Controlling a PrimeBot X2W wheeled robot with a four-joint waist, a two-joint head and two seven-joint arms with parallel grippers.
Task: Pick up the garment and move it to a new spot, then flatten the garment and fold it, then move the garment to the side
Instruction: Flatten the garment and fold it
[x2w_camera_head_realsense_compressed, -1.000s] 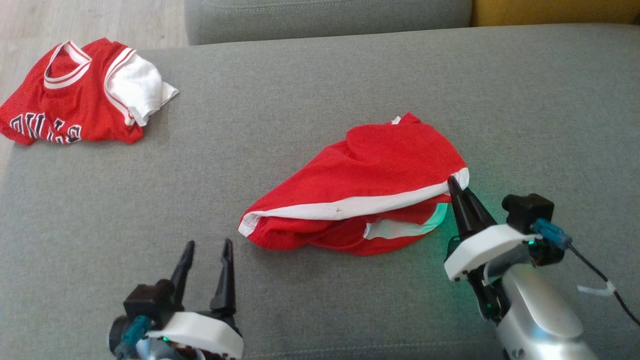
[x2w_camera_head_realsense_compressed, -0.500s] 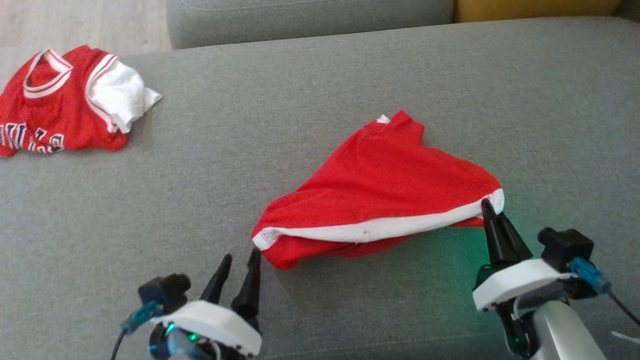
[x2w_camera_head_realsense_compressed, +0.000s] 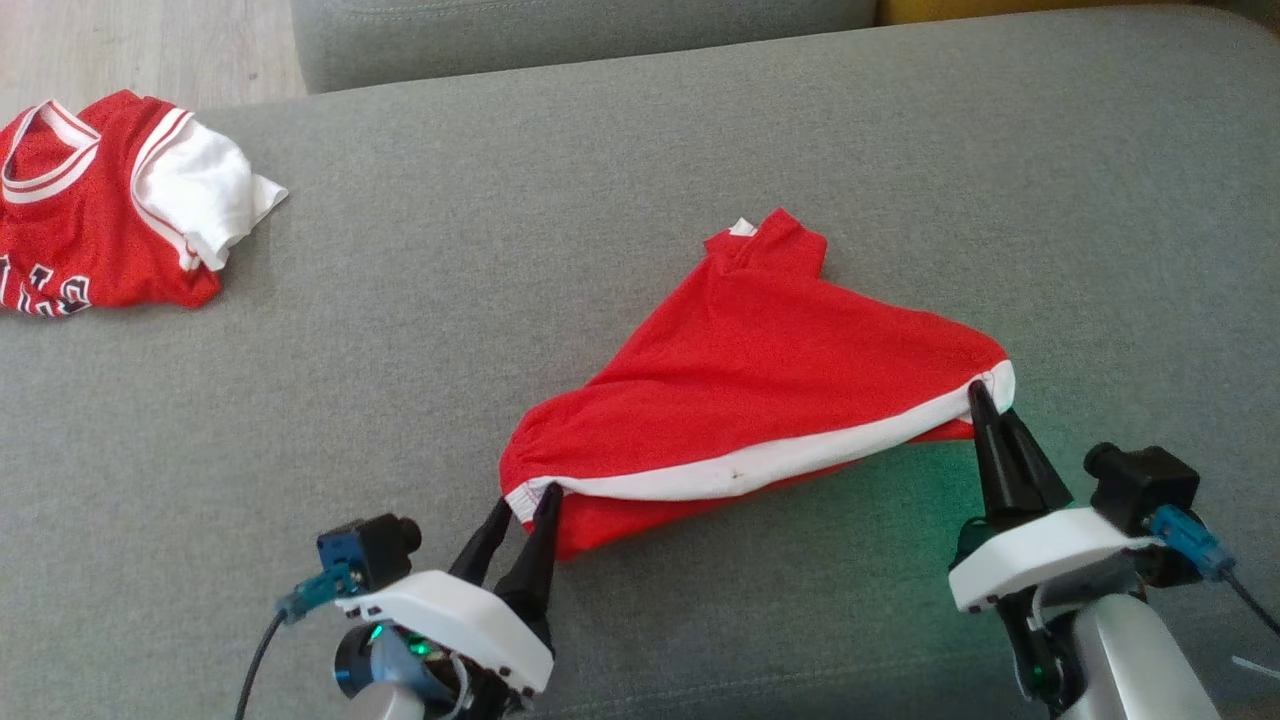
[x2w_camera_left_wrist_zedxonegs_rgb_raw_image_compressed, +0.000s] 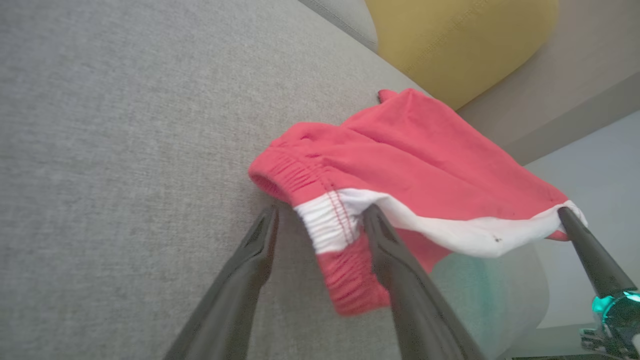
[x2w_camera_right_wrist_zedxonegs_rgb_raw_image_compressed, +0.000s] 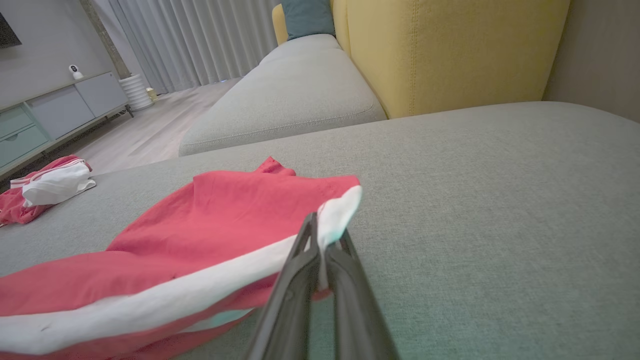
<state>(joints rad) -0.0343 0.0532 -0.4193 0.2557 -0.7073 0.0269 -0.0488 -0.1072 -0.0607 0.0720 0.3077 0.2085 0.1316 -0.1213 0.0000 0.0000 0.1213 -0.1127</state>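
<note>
The right pincer (x2w_camera_head_realsense_compressed: 978, 400) clamps the garment (x2w_camera_head_realsense_compressed: 770, 370) at one waistband corner; the left pincer (x2w_camera_head_realsense_compressed: 525, 502), wide open, straddles the other, presumably for flattening.

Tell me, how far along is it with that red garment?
Done: the right gripper is shut on the red garment at one end of its white band. In hand: the left gripper stands open astride the other end, not yet closed. Left: carrying it to a new spot, flattening, folding and setting it aside; it lies bunched on the cushion.

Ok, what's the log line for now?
right claw: shut on red white-banded cloth garment | left claw: open around its other corner
</note>
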